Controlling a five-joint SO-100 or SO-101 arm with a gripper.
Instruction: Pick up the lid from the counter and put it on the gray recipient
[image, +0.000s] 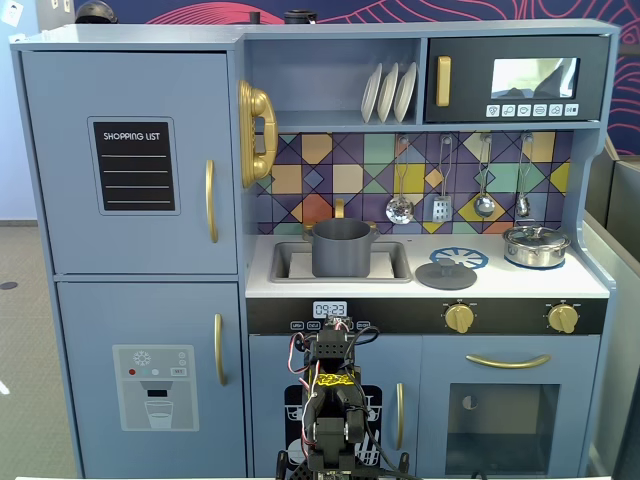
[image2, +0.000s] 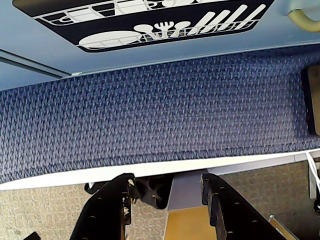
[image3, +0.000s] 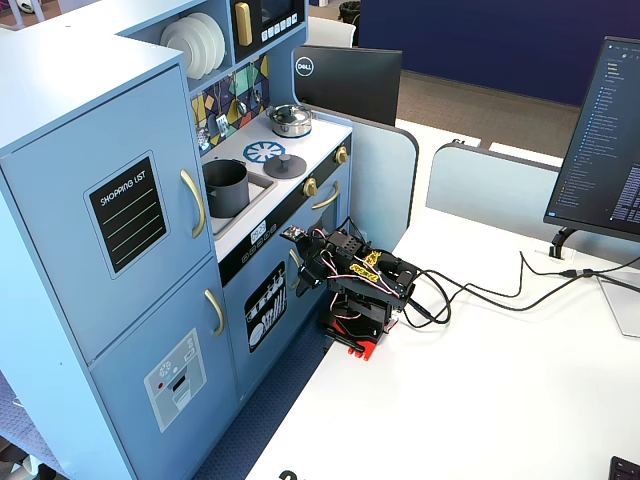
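The hand (image2: 167, 200) hangs empty, fingers apart, low before the toy kitchen (arm folded). Nothing is done yet: the lid (image: 446, 273) lies on the table at 3 o'clock of the pot (image: 341, 247), which stands uncovered.

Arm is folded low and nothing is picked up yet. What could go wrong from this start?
The lid lies flat on the counter beside the blue burner ring; only its small knob offers a grip, so the open gripper may slip off. The gray pot sits down in the sink, so the carried lid could clip its rim or a side handle. The silver pot stands nearby and might get bumped.
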